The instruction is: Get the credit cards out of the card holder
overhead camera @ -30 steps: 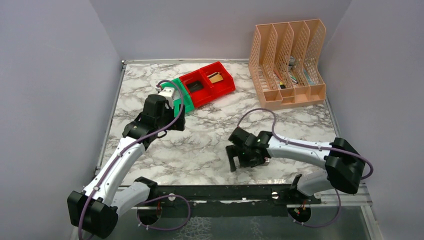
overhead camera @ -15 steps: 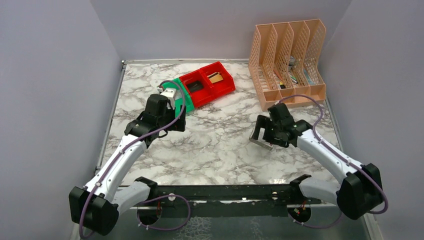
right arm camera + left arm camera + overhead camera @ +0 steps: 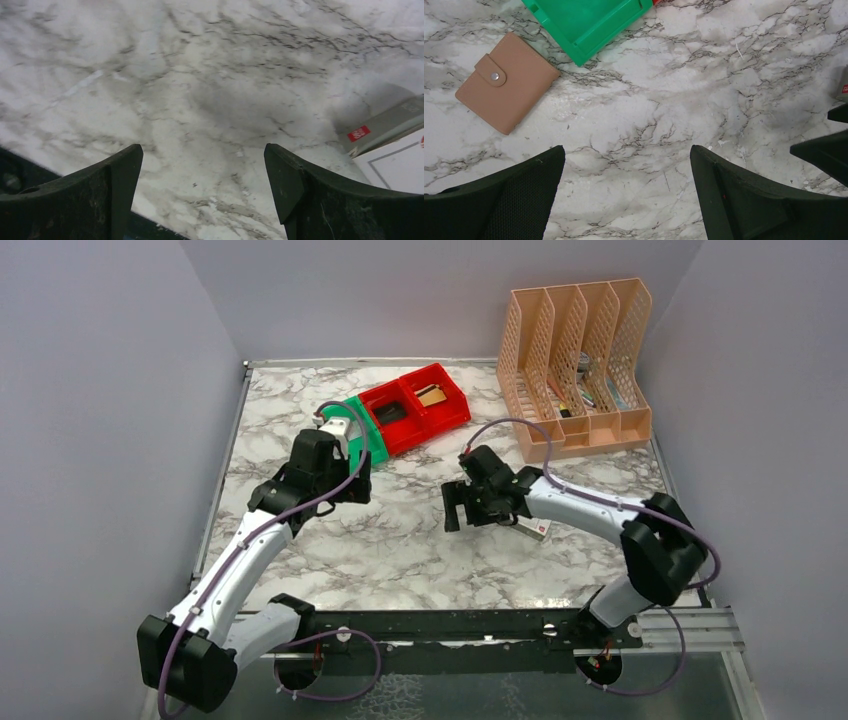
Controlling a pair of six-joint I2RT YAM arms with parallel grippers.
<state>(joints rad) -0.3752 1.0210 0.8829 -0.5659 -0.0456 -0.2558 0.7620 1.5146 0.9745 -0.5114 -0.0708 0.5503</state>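
Left gripper (image 3: 626, 155): jaws spread wide, nothing between them, over the marble table (image 3: 684, 100).
Right gripper (image 3: 202, 150): likewise released and empty.
White box (image 3: 395, 165), red mark: just ahead of the right gripper's right finger.
Card holder (image 3: 506, 82): tan, flat, snap fastened, ahead-left of the left gripper.
Green bin (image 3: 589, 22): beyond it, just beside the holder's corner.

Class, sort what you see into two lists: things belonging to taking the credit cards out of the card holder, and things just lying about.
For the job: card holder, snapped shut; credit cards, none plainly visible.
Lying about: green bin; red bin; white box with red mark; peach file rack.
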